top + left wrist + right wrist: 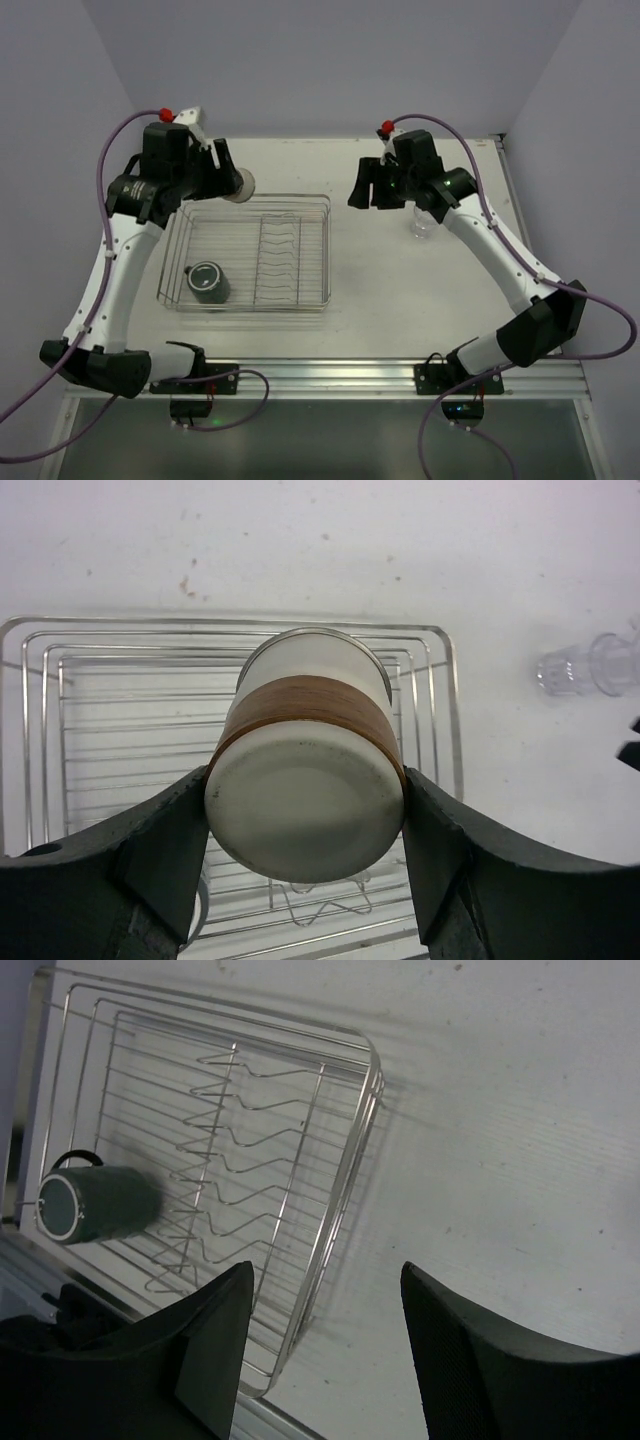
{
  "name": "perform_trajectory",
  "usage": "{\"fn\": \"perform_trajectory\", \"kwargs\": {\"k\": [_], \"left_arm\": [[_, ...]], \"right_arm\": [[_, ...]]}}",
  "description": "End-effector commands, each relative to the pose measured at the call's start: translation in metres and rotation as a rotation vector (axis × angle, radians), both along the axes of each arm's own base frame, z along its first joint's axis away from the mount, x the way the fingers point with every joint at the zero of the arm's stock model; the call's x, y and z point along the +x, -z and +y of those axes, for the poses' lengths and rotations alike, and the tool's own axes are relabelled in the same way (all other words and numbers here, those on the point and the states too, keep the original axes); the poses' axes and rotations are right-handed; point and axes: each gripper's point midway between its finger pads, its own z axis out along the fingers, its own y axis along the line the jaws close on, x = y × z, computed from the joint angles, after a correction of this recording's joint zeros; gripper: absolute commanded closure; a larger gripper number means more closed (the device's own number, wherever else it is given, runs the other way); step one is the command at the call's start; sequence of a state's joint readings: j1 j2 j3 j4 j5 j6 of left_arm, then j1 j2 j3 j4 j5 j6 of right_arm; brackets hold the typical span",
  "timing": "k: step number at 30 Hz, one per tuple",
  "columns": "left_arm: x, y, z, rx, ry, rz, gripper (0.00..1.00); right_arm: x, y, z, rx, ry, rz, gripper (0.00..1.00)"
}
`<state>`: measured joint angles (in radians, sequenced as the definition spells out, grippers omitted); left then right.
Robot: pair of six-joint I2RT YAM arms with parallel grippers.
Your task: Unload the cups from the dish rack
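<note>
The silver wire dish rack (pixel 300 205) stands left of the table's middle; it also shows in the left wrist view (pixel 440 680) and the right wrist view (pixel 340 1190). A dark grey-green mug (pixel 209 282) stands upside down in the rack's near left corner, seen too in the right wrist view (pixel 95 1203). My left gripper (pixel 232 182) is shut on the cream cup with a brown band (pixel 305 770), held on its side above the rack's far left corner. A clear tumbler (pixel 422 226) lies on the table under my right arm, also in the left wrist view (pixel 585 667). My right gripper (pixel 368 190) is open and empty, just right of the rack.
A metal rail (pixel 400 372) runs along the table's near edge by the arm bases. Grey walls close in the back and both sides. Bare table (pixel 400 290) lies between the rack and the right arm.
</note>
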<state>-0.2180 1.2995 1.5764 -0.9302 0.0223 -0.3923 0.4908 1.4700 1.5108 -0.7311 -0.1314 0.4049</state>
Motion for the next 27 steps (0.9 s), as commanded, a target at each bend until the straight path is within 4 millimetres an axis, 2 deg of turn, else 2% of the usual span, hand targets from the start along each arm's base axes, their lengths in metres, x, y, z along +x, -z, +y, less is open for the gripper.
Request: {"fn": "perform_trajectory", "kwargs": {"k": [1,3,4,5,6,7,8,9,10,11,12,13,14,15,17,18,19,27], "left_arm": [[-0.011,-0.016,-0.035,-0.147,0.151,-0.044,1.0],[-0.019,-0.023,-0.053,-0.234,0.235,-0.069,1.0],[-0.02,-0.033,-0.067,-0.291,0.306,-0.114,1.0],[-0.026,-0.026,-0.072,-0.324,0.334,-0.108,1.0],[-0.023,-0.034,-0.08,-0.372,0.36,-0.149,1.0],[-0.031,-0.037,-0.089,-0.42,0.417,-0.153,1.0],[-0.035,-0.028,-0.094,-0.449,0.44,-0.133,1.0],[-0.032,-0.035,-0.1,-0.492,0.46,-0.168,1.0],[-0.04,-0.039,-0.105,-0.527,0.502,-0.177,1.0],[-0.042,-0.03,-0.108,-0.569,0.5,-0.146,1.0],[-0.04,-0.038,-0.111,-0.588,0.524,-0.192,1.0],[-0.044,-0.04,-0.114,-0.61,0.548,-0.199,1.0],[-0.047,-0.035,-0.118,-0.644,0.552,-0.177,1.0],[-0.046,-0.043,-0.12,-0.659,0.574,-0.219,1.0],[-0.052,-0.047,-0.125,-0.711,0.599,-0.219,1.0],[-0.051,-0.05,-0.127,-0.721,0.618,-0.256,1.0],[-0.052,-0.051,-0.129,-0.73,0.625,-0.259,1.0],[-0.054,-0.054,-0.138,-0.752,0.651,-0.268,1.0]], "right_arm": [[-0.005,-0.019,0.028,0.15,-0.088,0.023,0.37],[-0.01,-0.024,0.035,0.222,-0.125,0.051,0.37],[-0.007,-0.028,0.034,0.253,-0.129,0.045,0.37],[-0.01,-0.028,0.035,0.288,-0.133,0.061,0.37],[-0.014,-0.039,0.042,0.363,-0.199,0.05,0.38],[-0.012,-0.045,0.036,0.429,-0.187,0.07,0.38],[-0.019,-0.04,0.034,0.484,-0.208,0.101,0.38],[-0.016,-0.056,0.037,0.562,-0.262,0.047,0.38],[-0.027,-0.065,0.035,0.661,-0.317,0.11,0.39],[-0.032,-0.062,0.033,0.698,-0.339,0.13,0.39],[-0.032,-0.071,0.034,0.728,-0.379,0.091,0.4],[-0.04,-0.078,0.035,0.768,-0.411,0.127,0.4],[-0.045,-0.076,0.036,0.788,-0.426,0.143,0.41],[-0.045,-0.088,0.038,0.812,-0.471,0.082,0.41],[-0.054,-0.092,0.039,0.873,-0.495,0.14,0.41],[-0.053,-0.101,0.04,0.894,-0.537,0.085,0.41],[-0.055,-0.105,0.041,0.937,-0.529,0.136,0.42],[-0.06,-0.121,0.045,1.036,-0.611,0.129,0.44]]}}
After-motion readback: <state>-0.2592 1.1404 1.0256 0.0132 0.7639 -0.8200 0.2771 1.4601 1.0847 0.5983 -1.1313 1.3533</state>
